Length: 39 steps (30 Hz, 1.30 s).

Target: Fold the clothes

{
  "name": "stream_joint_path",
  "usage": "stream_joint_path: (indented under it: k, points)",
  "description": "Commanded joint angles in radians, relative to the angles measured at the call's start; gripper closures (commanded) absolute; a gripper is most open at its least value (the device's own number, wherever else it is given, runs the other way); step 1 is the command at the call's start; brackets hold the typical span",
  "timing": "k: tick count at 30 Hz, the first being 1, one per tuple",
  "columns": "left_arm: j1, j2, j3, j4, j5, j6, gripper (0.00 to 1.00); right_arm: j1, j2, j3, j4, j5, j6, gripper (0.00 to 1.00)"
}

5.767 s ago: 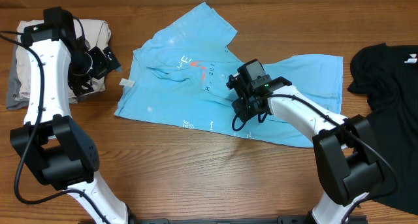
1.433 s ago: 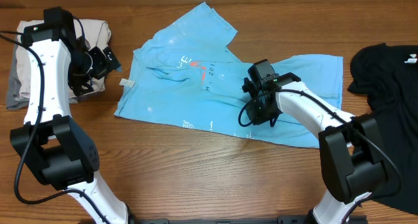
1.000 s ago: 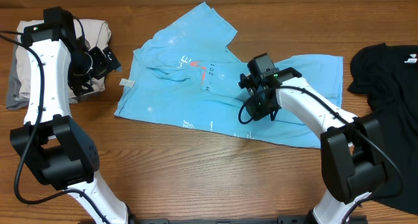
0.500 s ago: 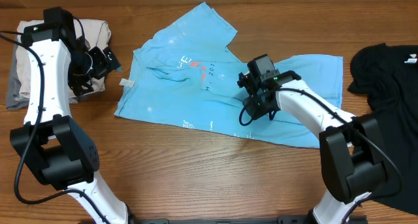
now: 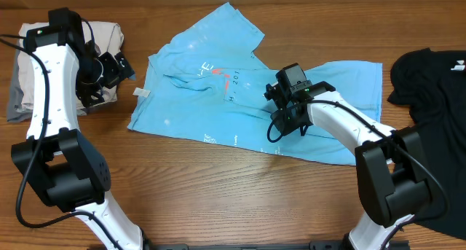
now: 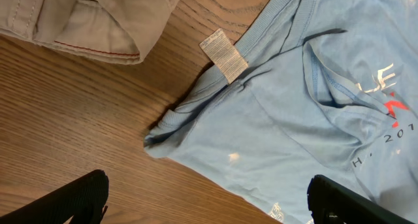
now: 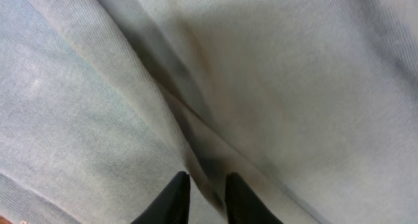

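My right gripper (image 7: 206, 188) was closing on a crease (image 7: 189, 126) at the shirt's (image 5: 189, 97) middle; my left gripper (image 5: 115, 66) gaped, farther off near the collar (image 6: 277, 25).

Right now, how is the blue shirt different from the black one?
The blue T-shirt lies mid-table with lettering on it; the black garment sits at the right edge, partly out of view. The right gripper is closing on a fold of the blue T-shirt; no gripper nears the black garment. Both lie rumpled on the wooden table.
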Motion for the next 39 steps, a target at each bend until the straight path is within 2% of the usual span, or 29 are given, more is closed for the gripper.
stream_joint_path:
  k: [1, 3, 18, 24, 26, 27, 34, 37, 39]
  points:
    - [-0.007, -0.032, 0.018, 0.001, 0.008, 0.008, 0.0, -0.002, -0.003, -0.006, 0.012, 0.006, 0.0, 0.87]
    - [-0.007, -0.032, 0.018, 0.001, 0.008, 0.008, 0.0, -0.002, -0.003, -0.006, 0.016, 0.006, 0.0, 0.96]
    - [-0.007, -0.032, 0.018, 0.001, 0.008, 0.008, 0.0, -0.024, -0.003, -0.006, 0.17, 0.1, -0.001, 0.96]
    - [-0.007, -0.032, 0.018, 0.001, 0.008, 0.008, 0.0, -0.039, -0.003, -0.006, 0.181, 0.1, 0.0, 0.83]
    - [-0.007, -0.032, 0.018, 0.001, 0.008, 0.008, 0.0, -0.049, -0.003, -0.006, 0.198, 0.1, 0.0, 0.7]
    - [-0.007, -0.032, 0.018, 0.001, 0.008, 0.008, 0.0, -0.057, -0.003, -0.006, 0.209, 0.1, 0.001, 0.7]
    - [-0.007, -0.032, 0.018, 0.001, 0.008, 0.008, 0.0, -0.146, -0.008, 0.065, 0.2, 0.091, 0.256, 0.69]
    - [-0.007, -0.032, 0.018, 0.001, 0.008, 0.008, 0.0, -0.185, -0.028, 0.15, 0.058, 0.034, 0.342, 0.7]
    - [-0.007, -0.032, 0.018, 0.001, 0.008, 0.008, 0.0, -0.205, -0.049, 0.212, -0.078, 0.0, 0.378, 0.77]
